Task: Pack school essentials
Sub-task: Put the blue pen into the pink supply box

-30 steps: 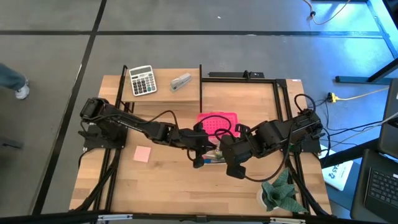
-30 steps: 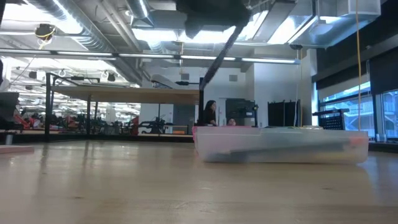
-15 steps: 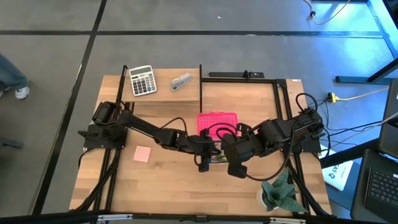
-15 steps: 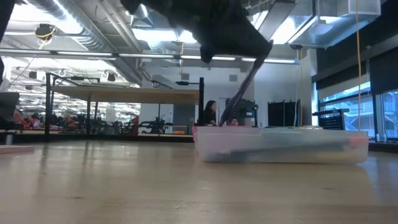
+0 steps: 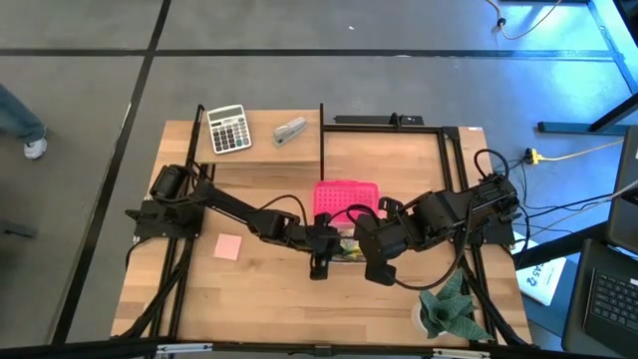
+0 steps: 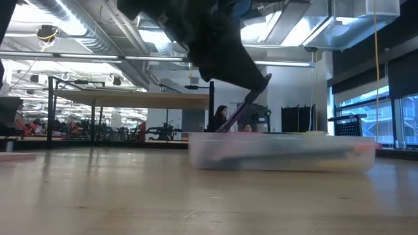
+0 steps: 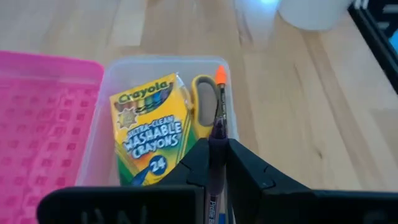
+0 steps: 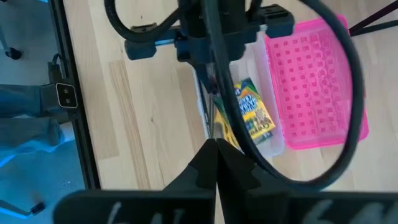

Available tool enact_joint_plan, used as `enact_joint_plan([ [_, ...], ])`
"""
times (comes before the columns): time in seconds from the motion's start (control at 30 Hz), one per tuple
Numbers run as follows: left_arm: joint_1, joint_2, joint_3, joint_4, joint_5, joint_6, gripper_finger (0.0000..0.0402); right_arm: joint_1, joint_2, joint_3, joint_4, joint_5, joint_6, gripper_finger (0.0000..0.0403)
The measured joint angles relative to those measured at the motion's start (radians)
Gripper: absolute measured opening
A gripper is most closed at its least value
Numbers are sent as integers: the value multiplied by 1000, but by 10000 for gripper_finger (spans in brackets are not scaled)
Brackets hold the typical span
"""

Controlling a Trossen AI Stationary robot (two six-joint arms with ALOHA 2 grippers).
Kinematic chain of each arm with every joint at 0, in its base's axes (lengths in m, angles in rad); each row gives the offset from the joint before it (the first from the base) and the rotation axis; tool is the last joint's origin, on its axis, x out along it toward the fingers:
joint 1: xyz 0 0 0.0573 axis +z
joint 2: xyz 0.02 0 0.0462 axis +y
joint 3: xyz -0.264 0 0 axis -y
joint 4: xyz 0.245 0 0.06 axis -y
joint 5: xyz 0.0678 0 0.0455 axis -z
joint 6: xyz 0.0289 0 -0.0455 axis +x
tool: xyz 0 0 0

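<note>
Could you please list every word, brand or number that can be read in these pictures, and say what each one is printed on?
"Crayola": top of the crayon box lying in the clear box.
"ULTRA-CLEAN WASHABLE CRAYONS": middle of the same crayon box.
"24": lower part of the same crayon box.
Calculator: key markings too small to read.
Print on the pen in the left gripper: too blurred to read.

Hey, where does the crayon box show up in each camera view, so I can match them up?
High view: hidden under the arms at the table's middle; cannot make it out.
Low view: not distinguishable inside the clear bin.
Left wrist view: crayon box lies in the bin, beside the yellow scissors.
Right wrist view: in the bin, next to the pink lid.
Shared landmark: the pink lid.
</note>
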Motion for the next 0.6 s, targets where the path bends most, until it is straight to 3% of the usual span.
enact_joint_plan([
  [0.6, -2, 0, 0, 4, 1, 0, 50, 0, 1, 0, 0, 0, 1, 4],
])
